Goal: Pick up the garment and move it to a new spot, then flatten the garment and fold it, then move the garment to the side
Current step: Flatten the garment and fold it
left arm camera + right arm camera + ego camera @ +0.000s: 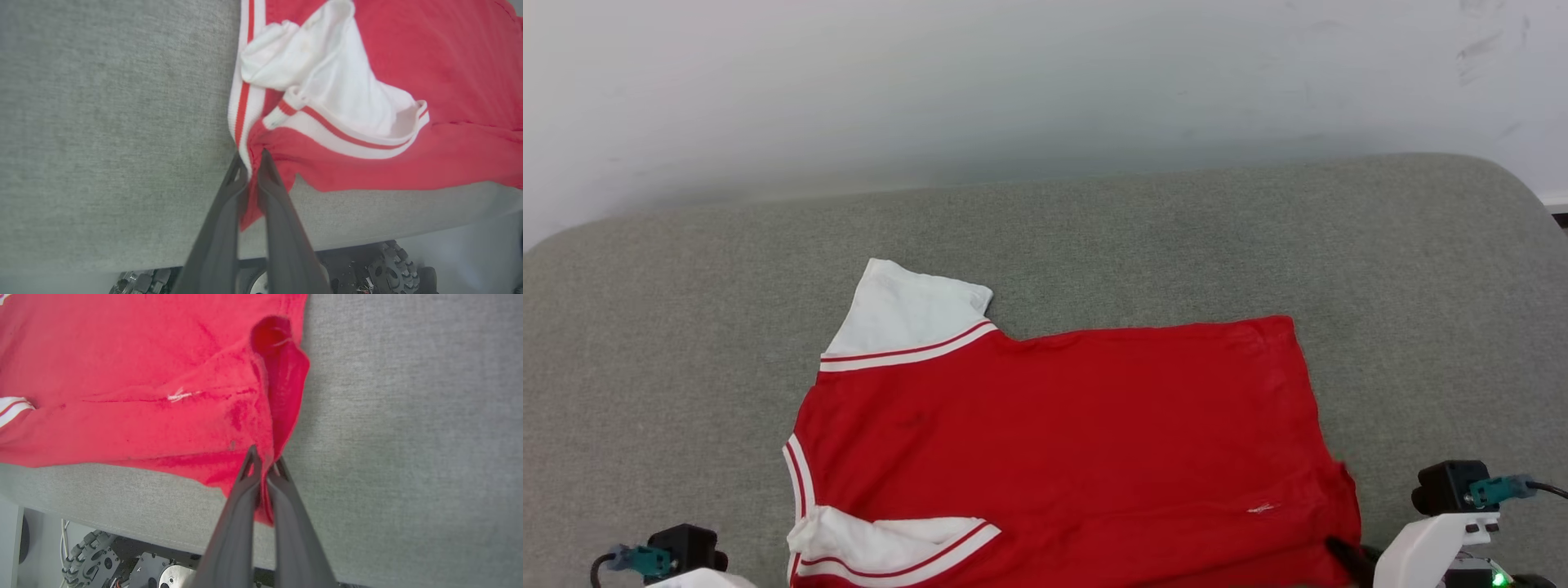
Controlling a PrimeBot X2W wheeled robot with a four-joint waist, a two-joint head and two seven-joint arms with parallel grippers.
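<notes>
Lying plain red side up on the grey cushion (1094, 237), the garment (1062, 441) has its neck end at 9 o'clock in the head view and its hem at 3 o'clock. One white sleeve (907, 310) sticks out toward 12 o'clock. The other sleeve (327, 81) is turned in over the body near the 6 o'clock edge, a little crumpled.

We have both near corners in hand. Our left gripper (253, 163) is easing open on the cloth at the striped neck trim (243, 94), with red fabric bunched between its fingers and a tail of it hanging toward 6 o'clock in that wrist view. Our right gripper (265, 461) is pinched on the hem corner, where the side edge has rolled into a loose tube running toward 12 o'clock from the fingertips.

We judge this to be the start of a release of the near edge. To do it well we should:
- open both hands fully before raising them;
- leave the edge between them flat but not stretched;
- watch that the rolled hem and the tucked sleeve open out and are not trapped.

Beyond the cushion, a pale wall (1013, 82) stands at 12 o'clock.
</notes>
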